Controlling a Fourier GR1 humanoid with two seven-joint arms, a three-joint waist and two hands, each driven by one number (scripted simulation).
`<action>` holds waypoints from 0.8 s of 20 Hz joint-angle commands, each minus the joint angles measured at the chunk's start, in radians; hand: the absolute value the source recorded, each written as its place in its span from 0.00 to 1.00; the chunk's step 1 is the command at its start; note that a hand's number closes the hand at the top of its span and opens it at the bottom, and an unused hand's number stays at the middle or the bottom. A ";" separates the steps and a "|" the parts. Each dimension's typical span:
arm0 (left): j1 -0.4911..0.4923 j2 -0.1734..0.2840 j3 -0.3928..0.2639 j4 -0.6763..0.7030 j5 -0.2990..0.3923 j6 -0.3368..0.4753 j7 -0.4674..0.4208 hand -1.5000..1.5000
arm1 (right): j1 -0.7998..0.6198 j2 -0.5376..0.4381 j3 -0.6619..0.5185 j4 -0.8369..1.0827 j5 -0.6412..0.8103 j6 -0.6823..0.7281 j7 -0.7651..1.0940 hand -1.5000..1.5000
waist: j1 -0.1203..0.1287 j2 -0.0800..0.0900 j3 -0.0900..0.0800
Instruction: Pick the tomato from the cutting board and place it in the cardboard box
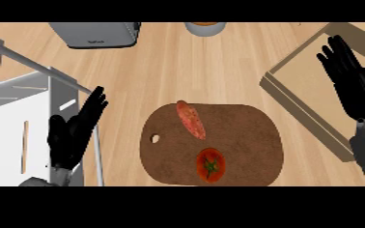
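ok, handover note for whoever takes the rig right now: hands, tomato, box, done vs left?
Left hand: open, fingers straight, at the view's left beside the white rack, holding nothing.
Right hand: open, over the cardboard box at the right edge, holding nothing.
Tomato: on the cutting board, near its front edge, beside a reddish sausage-like item.
Done: nothing yet; tomato not picked.
Left: grasp the tomato, carry it right, put it in the box.

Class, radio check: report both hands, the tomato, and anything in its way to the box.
Left hand open, at the rack. Right hand open over the box. Tomato untouched on the board. Sausage lies beside it, off the path.
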 commanded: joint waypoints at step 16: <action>0.119 0.168 0.259 0.042 -0.169 0.027 -0.081 0.50 | 0.127 0.054 0.375 -0.217 0.324 0.185 -0.525 0.00 | -0.005 0.044 -0.060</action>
